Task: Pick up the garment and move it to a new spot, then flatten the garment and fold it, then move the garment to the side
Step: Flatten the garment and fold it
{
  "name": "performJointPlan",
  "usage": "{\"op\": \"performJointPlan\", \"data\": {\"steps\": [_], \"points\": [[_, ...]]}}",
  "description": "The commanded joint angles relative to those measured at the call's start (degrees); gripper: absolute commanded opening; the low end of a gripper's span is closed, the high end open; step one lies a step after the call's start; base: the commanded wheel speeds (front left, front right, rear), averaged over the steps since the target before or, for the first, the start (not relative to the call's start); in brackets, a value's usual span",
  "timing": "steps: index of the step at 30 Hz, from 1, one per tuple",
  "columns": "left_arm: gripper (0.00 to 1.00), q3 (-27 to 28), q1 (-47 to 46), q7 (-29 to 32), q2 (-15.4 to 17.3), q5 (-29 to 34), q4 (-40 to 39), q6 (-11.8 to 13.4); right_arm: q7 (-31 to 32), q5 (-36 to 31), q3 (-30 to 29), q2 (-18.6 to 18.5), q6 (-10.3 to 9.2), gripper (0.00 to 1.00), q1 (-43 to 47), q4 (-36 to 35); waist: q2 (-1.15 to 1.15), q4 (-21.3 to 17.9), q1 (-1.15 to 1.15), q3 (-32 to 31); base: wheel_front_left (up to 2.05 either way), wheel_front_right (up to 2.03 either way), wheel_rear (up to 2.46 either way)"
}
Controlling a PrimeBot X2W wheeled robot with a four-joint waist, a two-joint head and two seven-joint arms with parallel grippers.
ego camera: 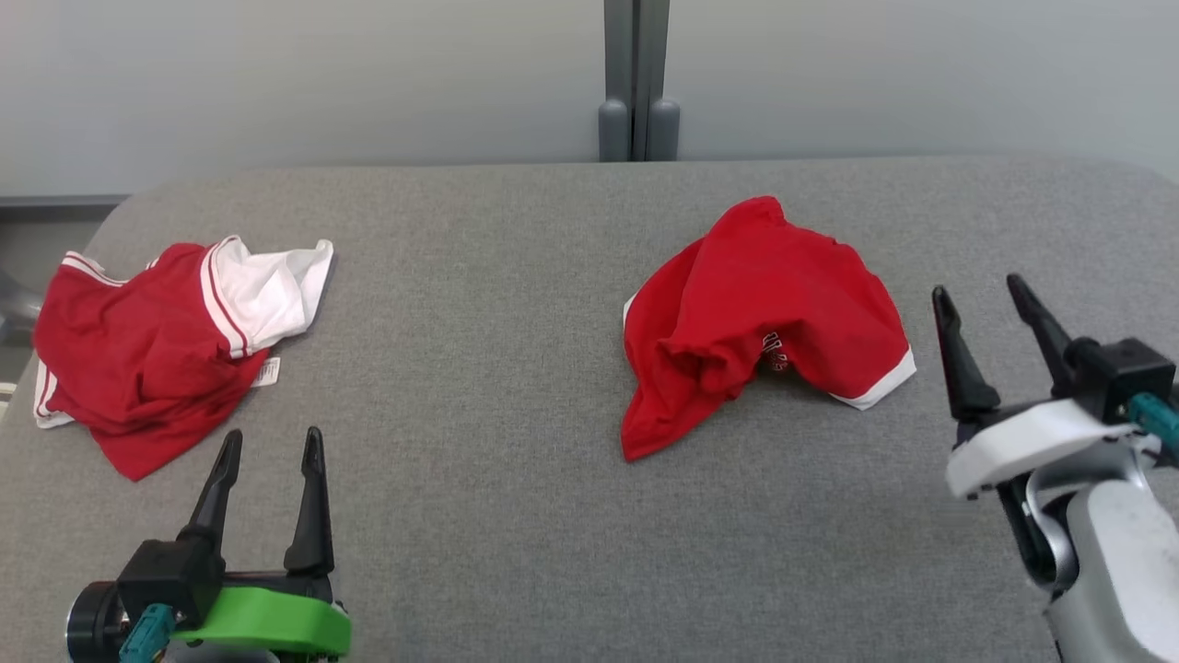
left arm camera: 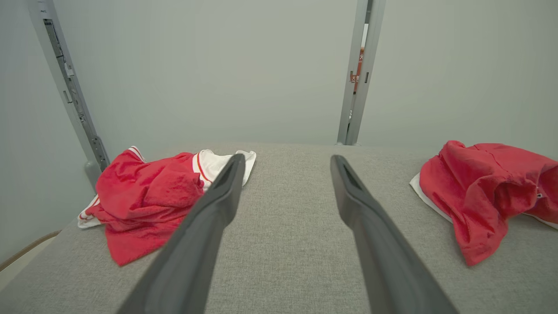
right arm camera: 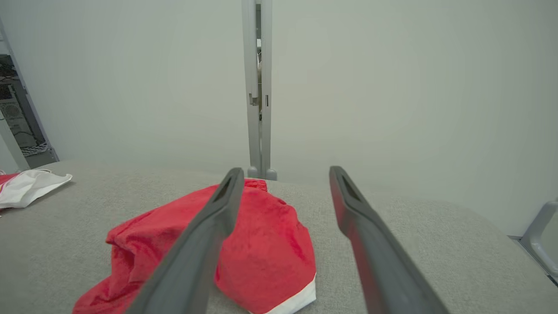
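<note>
Grey padded surface [ego camera: 553,552]: wide and flat, it takes up most of the head view and leaves plenty of bare room for spreading cloth.

Red garment [ego camera: 764,313]: lies right of centre on the surface, heaped into a hump with a white hem showing at its lower right edge. It is crumpled, not flat. In my judgement it is the piece to be worked, since it sits nearest the middle and within the right arm's reach, though the frames cannot confirm this.

Red-and-white garment [ego camera: 157,350]: bunched at the far left edge, well apart from the other piece. It looks parked out of the working area.

Right gripper [ego camera: 976,287]: jaws spread wide with nothing between them. It hovers just right of the red garment without touching it, and looks well placed for a reach inward.

Left gripper [ego camera: 272,433]: jaws equally wide and empty, low near the front edge, close below the left heap.

White label [ego camera: 267,371]: pokes out under the left heap.

Status: pick-up not yet begun.
</note>
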Motion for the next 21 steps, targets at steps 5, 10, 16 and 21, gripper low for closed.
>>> {"op": "performJointPlan", "data": {"steps": [5, 10, 16, 21], "points": [[1.00, -0.4, -4.3, 0.0, -1.6, 1.4, -0.5, -0.1, 0.3, 0.7, 0.6, -4.0, -0.06, 1.00, -10.1, 5.6, 0.00, 1.9, 0.00, 7.7, 0.00, 0.00, 0.00], [1.00, -0.5, -7.7, 0.0, -3.5, 2.2, -0.3, -0.9, 0.9, 0.9, 1.7, -7.1, -0.06, 1.00, -18.1, 13.1, 0.00, 3.3, 0.00, 12.3, 0.00, 0.00, 0.00], [1.00, 0.0, -10.6, 0.0, -5.8, 3.7, 0.3, -2.0, 1.3, 1.2, 3.0, -8.7, -0.06, 1.00, -23.7, 22.8, 0.00, 4.4, 0.00, 15.7, 0.00, 0.00, 0.00], [1.00, 0.2, -12.2, 0.0, -7.4, 5.0, 1.0, -3.1, 0.3, 2.6, 3.9, -9.3, -0.06, 1.00, -25.7, 30.5, 0.00, 5.2, 0.00, 17.1, 0.00, 0.00, 0.00]]}}
